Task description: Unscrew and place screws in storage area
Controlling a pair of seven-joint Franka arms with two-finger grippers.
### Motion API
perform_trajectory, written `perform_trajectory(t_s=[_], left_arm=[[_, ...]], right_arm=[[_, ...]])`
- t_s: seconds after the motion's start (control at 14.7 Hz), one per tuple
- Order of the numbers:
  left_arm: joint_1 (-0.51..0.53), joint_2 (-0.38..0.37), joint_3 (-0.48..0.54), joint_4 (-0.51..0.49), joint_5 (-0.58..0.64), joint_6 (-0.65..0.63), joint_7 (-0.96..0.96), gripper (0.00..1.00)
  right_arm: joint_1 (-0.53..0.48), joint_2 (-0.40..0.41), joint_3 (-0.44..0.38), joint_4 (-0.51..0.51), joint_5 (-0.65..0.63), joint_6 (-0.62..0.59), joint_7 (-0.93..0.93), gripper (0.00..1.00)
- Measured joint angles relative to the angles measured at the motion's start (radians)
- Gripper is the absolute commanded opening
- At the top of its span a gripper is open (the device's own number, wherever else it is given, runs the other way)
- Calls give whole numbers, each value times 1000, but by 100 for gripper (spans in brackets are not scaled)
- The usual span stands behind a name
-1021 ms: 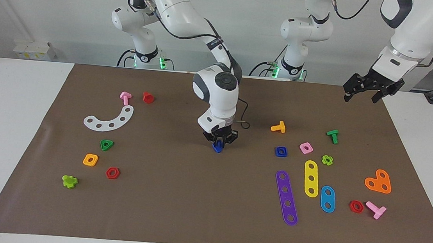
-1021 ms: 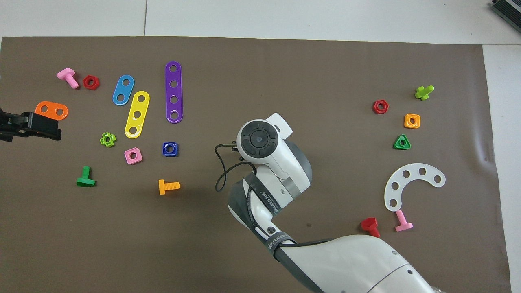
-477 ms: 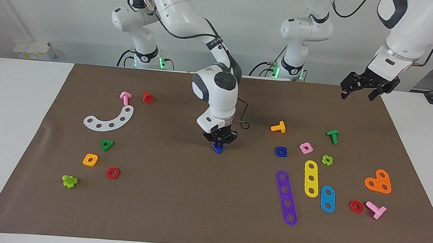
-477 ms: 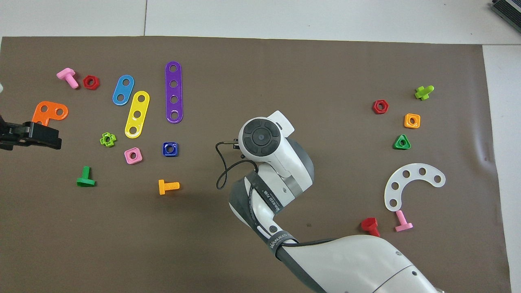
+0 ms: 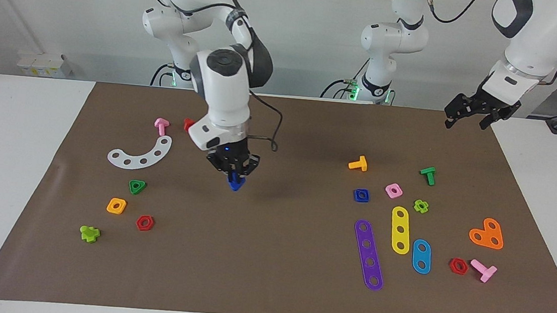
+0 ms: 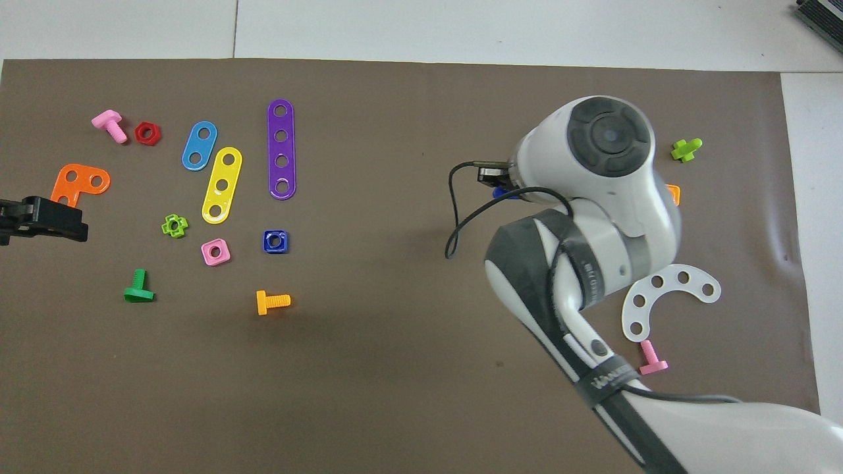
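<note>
- Facing view: right gripper [image 5: 235, 171] is clamped on the dark-blue bolt [image 5: 236, 183], which pokes out just below the fingertips, up in the air over bare brown mat [image 5: 268, 276].
- That's beside the storage area with the green triangle nut [image 5: 137, 186] and white arched strip [image 5: 140, 154].
- Left gripper [image 5: 479, 109] hangs spread open over the mat's corner, waiting.

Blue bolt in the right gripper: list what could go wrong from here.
1. The right gripper pinches the blue bolt only near its top, over bare mat; it could slip out short of the storage area.
2. The green triangle nut, orange square nut and red hexagon nut lie close together; setting it down there could knock one.
</note>
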Motion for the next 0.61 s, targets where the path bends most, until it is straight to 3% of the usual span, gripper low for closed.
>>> perform_trajectory(t_s=[0.34, 0.61], left_arm=[[0, 0, 0, 0, 0, 0, 0, 100], [0, 0, 0, 0, 0, 0, 0, 100]], right_arm=[[-217, -18, 0, -98, 1, 14, -291, 0], [-285, -11, 2, -274, 7, 204, -356, 0]])
